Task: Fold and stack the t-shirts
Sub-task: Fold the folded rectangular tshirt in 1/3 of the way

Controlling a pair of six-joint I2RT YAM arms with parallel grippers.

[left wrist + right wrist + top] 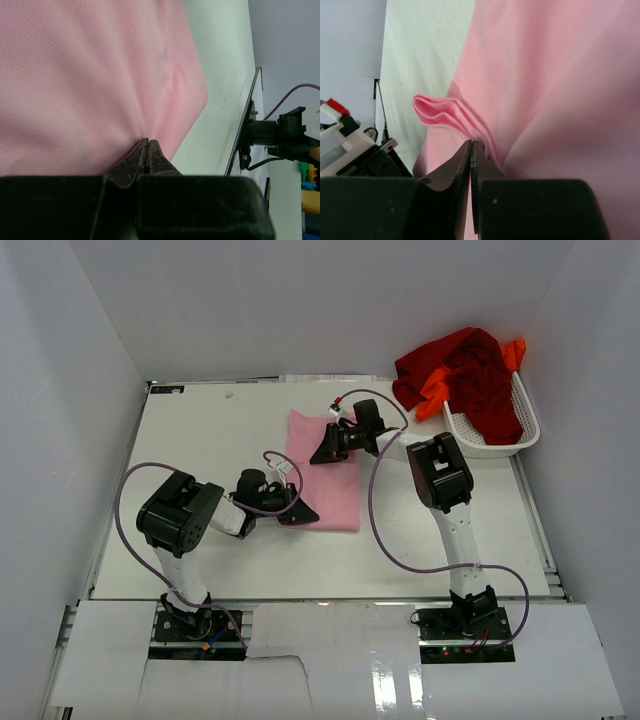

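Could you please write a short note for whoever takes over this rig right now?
Left pincer: shut on the pink shirt, near its left front corner.
Right pincer: shut on the same shirt, farther along that side.
Pink shirt lies on the table. The red shirt and orange shirt are heaped in the basket.
Done: nothing stacked.
Left: finish pink, fold the other two, stack.

Bright orange cloth t-shirt (434, 392) mostly hidden under dark red cloth t-shirt (478, 375), light pink cloth t-shirt (75, 75) cropped in wrist views
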